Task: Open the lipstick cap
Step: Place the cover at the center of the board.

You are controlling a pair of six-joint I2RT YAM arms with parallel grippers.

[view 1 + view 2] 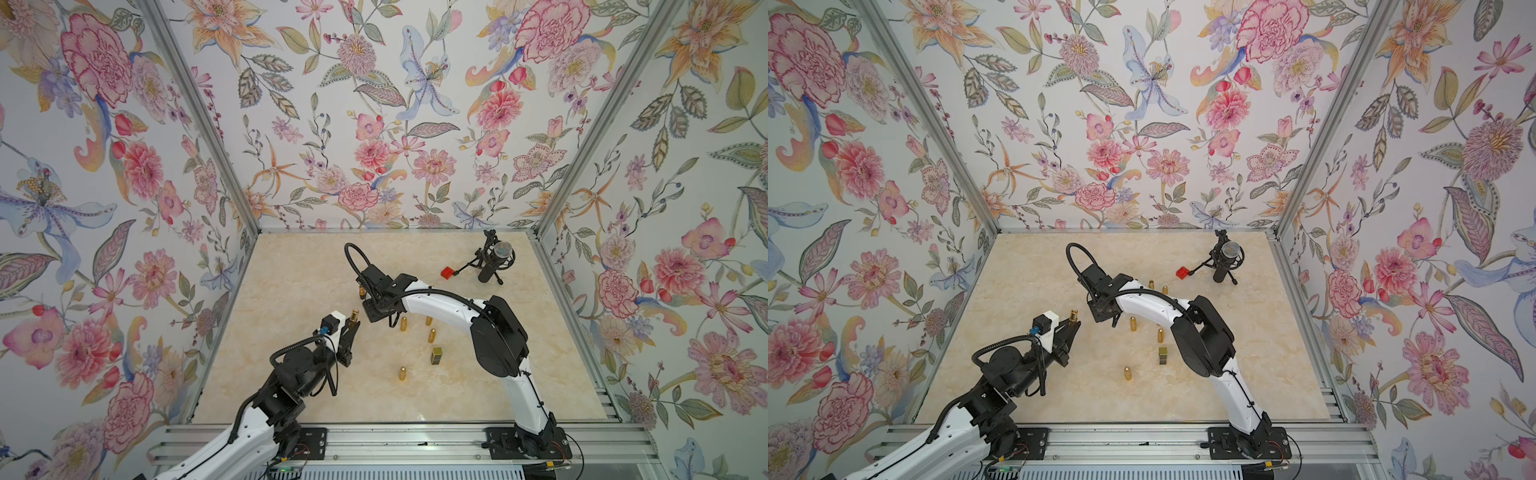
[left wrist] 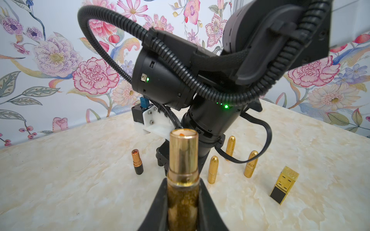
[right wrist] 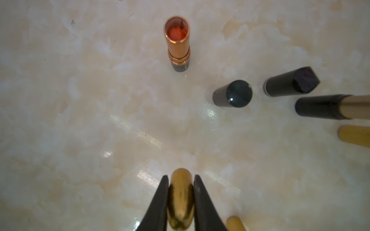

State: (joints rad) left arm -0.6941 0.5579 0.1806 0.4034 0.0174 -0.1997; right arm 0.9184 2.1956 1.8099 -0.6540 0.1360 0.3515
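Observation:
My left gripper (image 2: 183, 192) is shut on the glittery gold base of the lipstick (image 2: 183, 158). Its shiny gold inner tube stands bare above the fingers, with orange showing at its mouth. In both top views this lipstick (image 1: 354, 315) (image 1: 1074, 314) sticks up from the left gripper (image 1: 352, 328) at the table's left. My right gripper (image 3: 181, 177) is shut on the rounded gold lipstick cap (image 3: 181, 198), held apart from the lipstick, above the table. In the top views the right wrist hides the cap.
An uncapped copper lipstick with a black base (image 3: 178, 44) (image 2: 137, 162) stands below the right wrist, with black caps (image 3: 233, 94) beside it. Several gold bullet lipsticks (image 1: 403, 324) and a square gold one (image 1: 436, 356) stand mid-table. A red brick (image 1: 448, 272) and a microphone (image 1: 494, 259) sit at the back right.

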